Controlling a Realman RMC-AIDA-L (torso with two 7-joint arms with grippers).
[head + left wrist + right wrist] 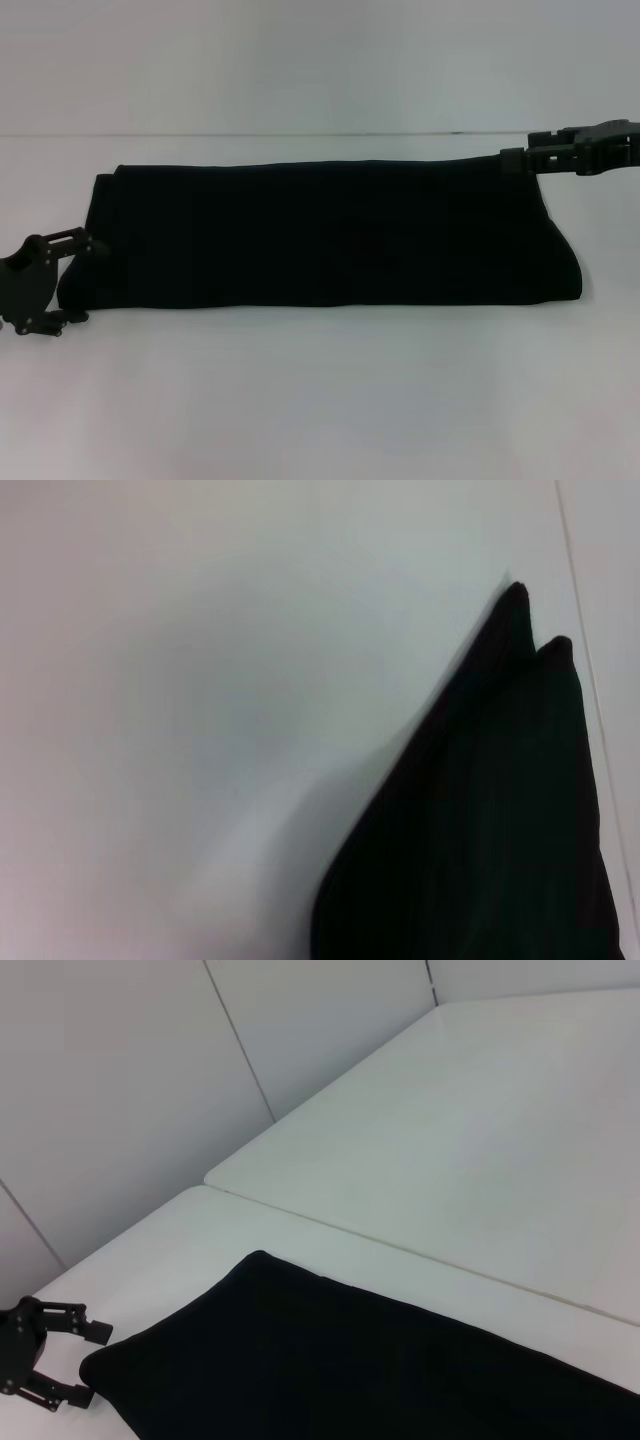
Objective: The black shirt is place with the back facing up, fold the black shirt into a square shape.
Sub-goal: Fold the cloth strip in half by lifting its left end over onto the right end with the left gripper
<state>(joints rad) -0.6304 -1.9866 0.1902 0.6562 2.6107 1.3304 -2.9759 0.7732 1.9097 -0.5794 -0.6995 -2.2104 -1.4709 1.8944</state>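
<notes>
Left gripper (82,280): we saw it low at the left of the scene, just beside the left end of the black shirt (320,235). Its jaws stood open, one finger near the cloth's upper left edge and one by the near left corner, and they held nothing. The right wrist view showed the same gripper (90,1365) far off, spread open at the shirt's (350,1370) corner.

Black shirt: we found it lying flat on the white bench (320,400), folded into a long band running left to right across the middle of the scene. The near edge was a rounded fold; the far edge ran straight. No lettering showed on the upper side. In the left wrist view the shirt's (490,820) end showed two layered corner tips, one just beside the other.

Bench: we saw a seam line behind the shirt, where a second white surface (480,1130) met it.

Right gripper (512,160): we saw it at the far right corner of the shirt, reaching in from the right edge. Its tip hung above the cloth's far edge; its jaws were open and held nothing.
</notes>
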